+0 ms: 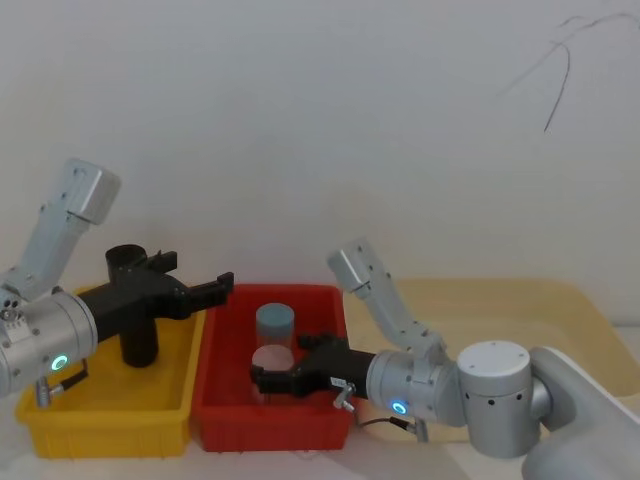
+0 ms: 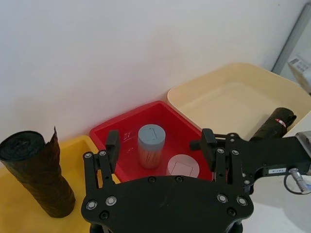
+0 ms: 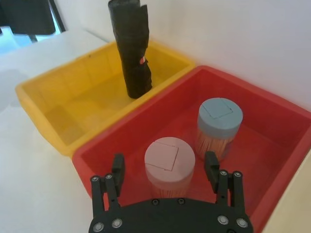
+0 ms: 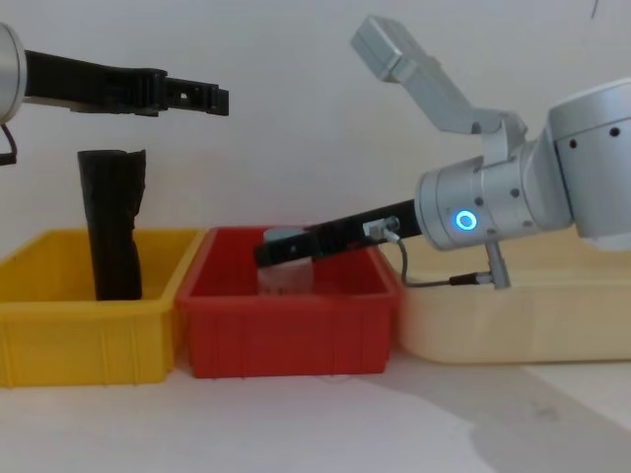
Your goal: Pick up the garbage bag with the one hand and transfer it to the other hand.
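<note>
Your garbage bag (image 4: 113,222) is standing upright in the yellow bin (image 4: 59,340), a tall black roll rising well above the rim, and nothing is gripping it yet. The left claw (image 4: 202,96), the green-ringed one, hangs in the air above the bins, higher than the top of the roll and over toward the red bin (image 4: 286,340), with its fingers spread and empty. So the step in hand, as you should judge it, is the approach and first grasp. Bring that claw back over the yellow bin and line its opening up with the roll before you descend, so the two fingers come down on either side of the roll and not on its flat top. Aim for the upper part of the roll, above the bin wall, and leave a clear stretch of it free for the second claw to take hold of. The crinkled film will likely give under pressure, so close firmly but watch for slipping, and lift straight up to avoid catching the bin. The right claw (image 1: 262,378), with the blue ring, is reaching low into the red bin with its fingers spread around nothing, just short of the pink-lidded jar (image 3: 169,163) and the blue-lidded jar (image 3: 220,125). Pull it clear of those jars before the handover. The cream tray (image 4: 552,325) on the counter (image 4: 325,424) plays no part here.
</note>
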